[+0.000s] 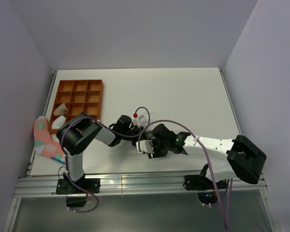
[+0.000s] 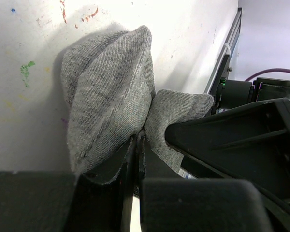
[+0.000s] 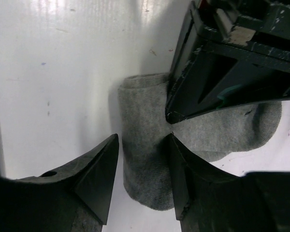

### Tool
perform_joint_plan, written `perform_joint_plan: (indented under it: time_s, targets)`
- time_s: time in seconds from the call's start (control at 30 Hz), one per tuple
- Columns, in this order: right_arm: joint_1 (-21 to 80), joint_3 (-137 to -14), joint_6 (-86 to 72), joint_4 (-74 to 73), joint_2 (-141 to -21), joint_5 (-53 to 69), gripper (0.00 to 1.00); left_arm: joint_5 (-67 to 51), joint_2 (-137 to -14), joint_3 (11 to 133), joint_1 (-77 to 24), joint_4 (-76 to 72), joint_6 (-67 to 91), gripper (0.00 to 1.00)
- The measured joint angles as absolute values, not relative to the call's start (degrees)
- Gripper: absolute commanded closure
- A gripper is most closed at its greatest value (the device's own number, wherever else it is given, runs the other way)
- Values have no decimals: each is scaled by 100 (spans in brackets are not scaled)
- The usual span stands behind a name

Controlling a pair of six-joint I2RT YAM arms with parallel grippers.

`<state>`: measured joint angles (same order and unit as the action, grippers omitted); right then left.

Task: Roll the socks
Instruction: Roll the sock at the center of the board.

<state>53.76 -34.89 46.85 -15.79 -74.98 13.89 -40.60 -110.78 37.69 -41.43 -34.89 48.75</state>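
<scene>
Grey sock (image 2: 108, 92) lay bunched on the table (image 3: 48, 72), one fold pinched tight in the left gripper (image 2: 137, 145) (fabric puffed out ahead of it). Right gripper (image 3: 143, 139) hung with jaws apart, the sock's edge between them.

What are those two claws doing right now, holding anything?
Left gripper: closed, pinching the grey sock.
Right gripper: open, fingers apart over the same sock, not gripping it.
</scene>
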Motion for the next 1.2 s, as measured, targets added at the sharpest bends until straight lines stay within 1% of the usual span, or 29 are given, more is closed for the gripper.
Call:
perform_joint_plan:
  time_s: [0.03,0.1,0.27,0.4,0.5,0.6,0.7,0.87,1.17,1.2]
  targets:
    - [5376,-3529,4674,-1575,-7555,1358,56,-4062,-11078,3769,-4143,-3492,4875,100]
    - [5376,-3610,4637,-1577,-7662,1308,65,-4064,-11078,3769,-4143,-3492,4875,100]
    - [5336,-4007,4491,-1977,-7988,1378,71,-4071,-11065,3752,-4134,-3498,4875,100]
    - [5225,-4504,4410,-2471,-8401,1605,73,-3999,-10910,3647,-4119,-3509,4875,99]
    - [5196,-4759,4338,-2679,-8635,1699,73,-3854,-10748,3553,-4117,-3452,4877,96]
    - [5172,-4930,4281,-2805,-8799,1752,74,-3726,-10619,3548,-4117,-3306,4877,89]
    - [5151,-5026,4233,-2877,-8886,1789,75,-3623,-10516,3594,-4119,-3083,4877,87]
    - [5133,-5140,4165,-2967,-8984,1822,75,-3459,-10398,3736,-4136,-2622,4866,86]
    - [5094,-5179,4088,-2963,-9015,1868,76,-2991,-10079,3848,-4121,-2027,4847,80]
    - [5083,-5179,4069,-2963,-9015,1872,76,-2921,-10040,3868,-4106,-1949,4827,77]
